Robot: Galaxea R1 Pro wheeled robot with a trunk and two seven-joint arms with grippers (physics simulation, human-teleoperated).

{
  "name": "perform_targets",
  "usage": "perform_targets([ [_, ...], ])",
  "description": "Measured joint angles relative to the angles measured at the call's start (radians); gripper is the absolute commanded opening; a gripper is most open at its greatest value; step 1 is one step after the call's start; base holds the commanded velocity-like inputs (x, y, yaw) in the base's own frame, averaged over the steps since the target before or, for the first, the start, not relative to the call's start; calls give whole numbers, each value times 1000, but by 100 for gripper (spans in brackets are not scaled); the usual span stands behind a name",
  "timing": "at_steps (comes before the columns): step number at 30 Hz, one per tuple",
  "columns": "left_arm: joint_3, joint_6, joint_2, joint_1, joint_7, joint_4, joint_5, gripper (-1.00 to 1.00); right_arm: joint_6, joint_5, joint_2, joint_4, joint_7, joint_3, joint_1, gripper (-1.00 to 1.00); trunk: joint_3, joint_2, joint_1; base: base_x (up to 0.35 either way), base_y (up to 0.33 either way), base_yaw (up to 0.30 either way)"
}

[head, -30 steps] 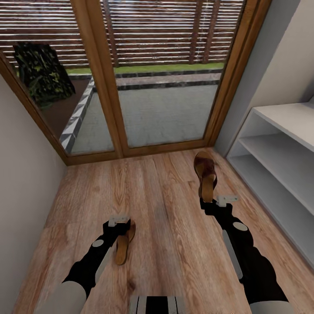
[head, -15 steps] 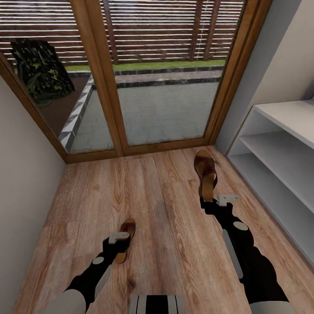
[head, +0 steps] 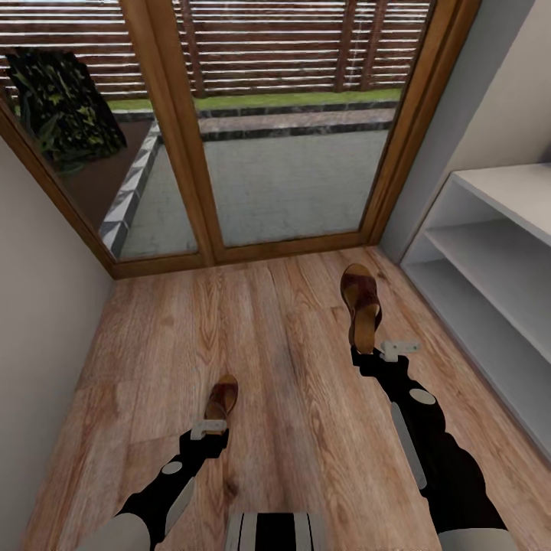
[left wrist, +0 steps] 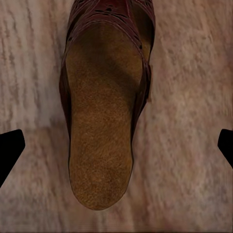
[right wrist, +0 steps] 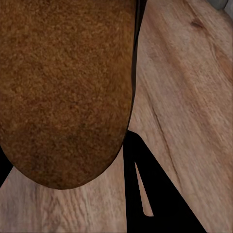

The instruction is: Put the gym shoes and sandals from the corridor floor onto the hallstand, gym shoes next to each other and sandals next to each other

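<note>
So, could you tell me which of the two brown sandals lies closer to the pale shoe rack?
The dark brown open-toe sandal ahead of the right end effector; the other sandal, by the left end effector, lies farther from the pale grey-white shoe rack.

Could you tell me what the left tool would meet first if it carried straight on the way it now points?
Most likely the heel end of the dark brown open-toe sandal with the tan insole, lying on the wood-grain floor straight ahead of the open left tool; depth is unclear.

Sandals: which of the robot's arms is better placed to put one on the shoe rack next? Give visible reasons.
Probably the right. The right gripper is at the heel of a sandal beside the hallstand; the left gripper sits behind the other sandal, farther from it.
</note>
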Motion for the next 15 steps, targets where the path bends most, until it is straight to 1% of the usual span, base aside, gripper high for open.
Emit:
perform_targets([
  [5,1,-4,1,0,0,0,0,100,0,0,-1,-1,0,0,0,-100,-5,0,0,0,0,0],
  [8,1,-42,3,0,0,0,0,100,0,0,-1,-1,0,1,0,-100,-5,0,0,0,0,0],
  [10,1,-67,4,0,0,0,0,100,0,0,-1,-1,0,0,0,-100,-14,0,1,0,0,0],
  [15,1,-84,5,0,1,-1,-1,100,0,0,-1,-1,0,-1,0,-100,-40,-2,3,0,0,0],
])
